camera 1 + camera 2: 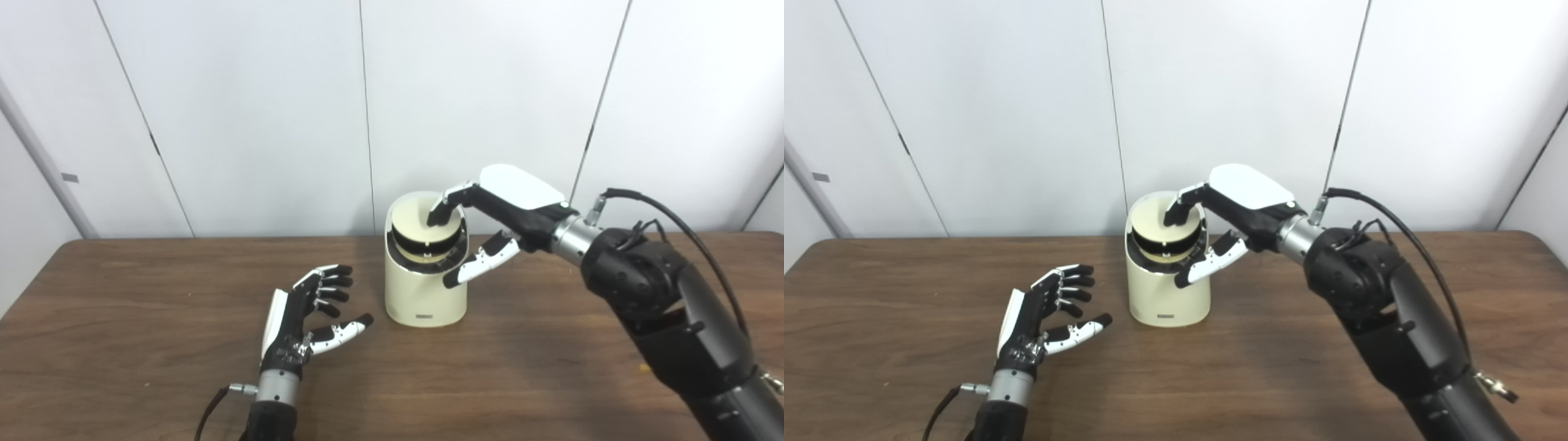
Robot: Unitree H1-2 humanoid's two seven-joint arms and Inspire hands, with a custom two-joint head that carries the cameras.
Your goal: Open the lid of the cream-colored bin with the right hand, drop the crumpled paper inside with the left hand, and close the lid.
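A brown wooden table stands before plain white wall panels; near its middle, toward the far edge, sits the cream-colored bin. Its swing lid is tilted, showing a dark gap along the front of the opening. The right hand reaches over the bin from the right: its fingertips press on the upper part of the lid, while the thumb hovers in front of the bin, clear of its wall. This hand grips nothing; its fingers are curled and it pushes.

The left hand rests on the table, down and to the left of the right hand and just beside the bin, palm turned toward it, fingers spread, holding nothing. No crumpled paper is visible anywhere in either view.

Judged from this, the step in hand is the lid's opening or its closing; which of the two cannot be told. To do it well, the pressure should stay near the lid's rim, away from its pivot line, and be applied downward rather than sideways, since the bin looks light and could slide or tip toward the left hand. The thumb, clear of the wall, does not steady it.

Open room is ample: bare table lies in front of the bin and to both sides of the hands. The bin stands fairly near the far edge, so pushes away from the robot deserve care.
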